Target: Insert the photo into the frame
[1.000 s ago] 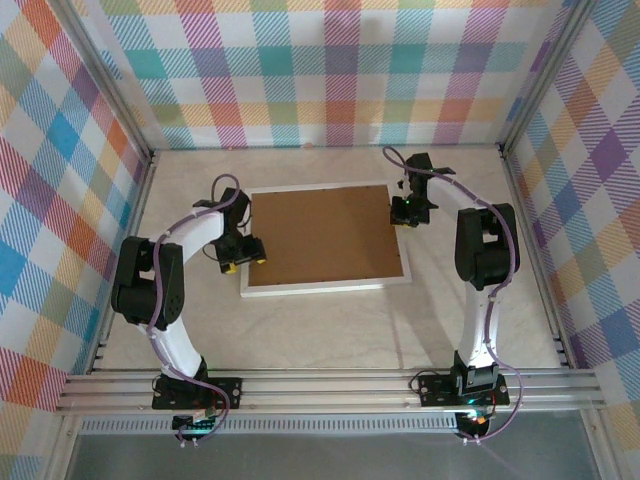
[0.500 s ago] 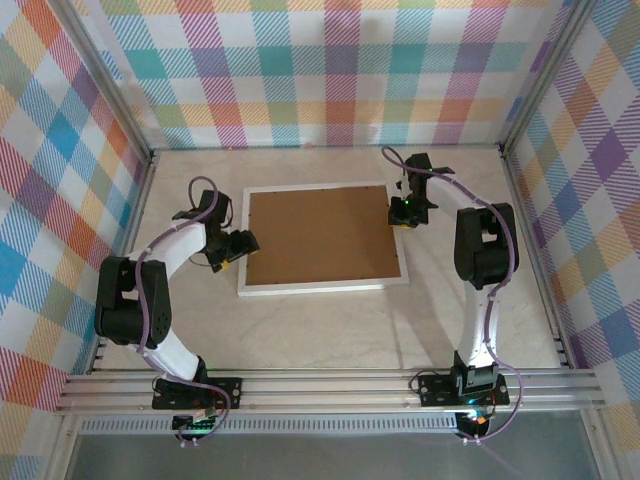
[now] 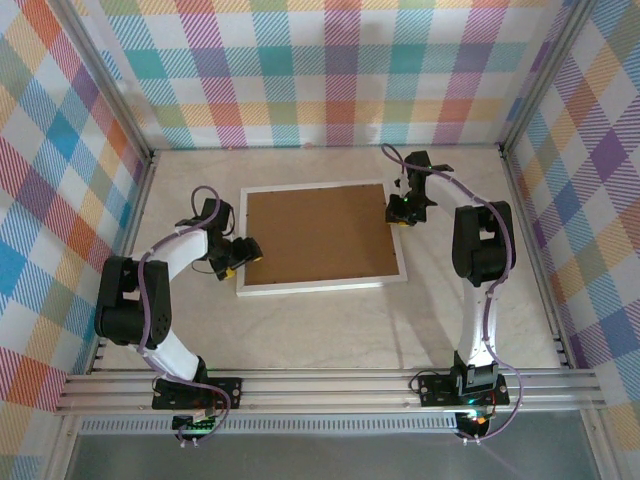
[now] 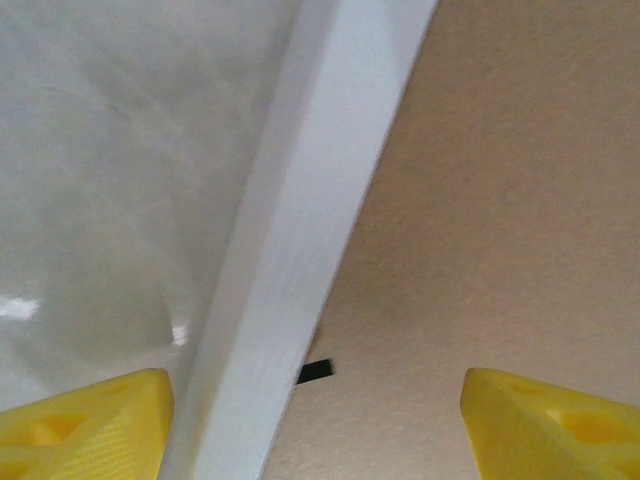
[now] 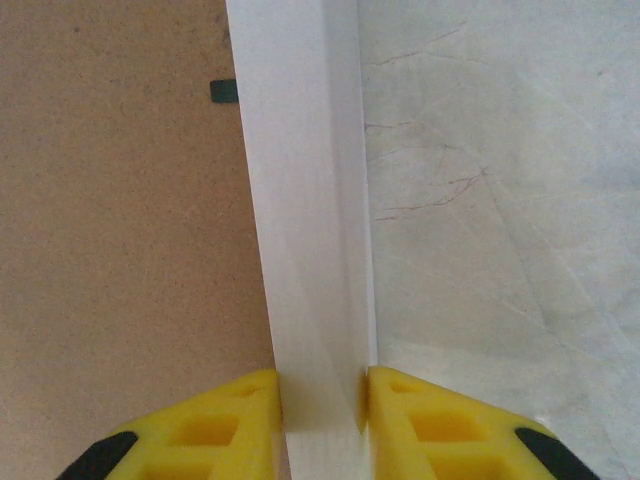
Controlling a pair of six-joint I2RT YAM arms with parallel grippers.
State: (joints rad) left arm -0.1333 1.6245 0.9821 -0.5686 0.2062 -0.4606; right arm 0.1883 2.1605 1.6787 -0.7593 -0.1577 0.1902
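Frame lies back-up in the middle of the table, its white border around a brown backing board that fills the opening. The right jaws clench the frame's right border near its middle, a yellow fingertip pressed to each side. The left jaws stand wide, released, straddling the left border. A small black tab sits at the board's edge beside that border.
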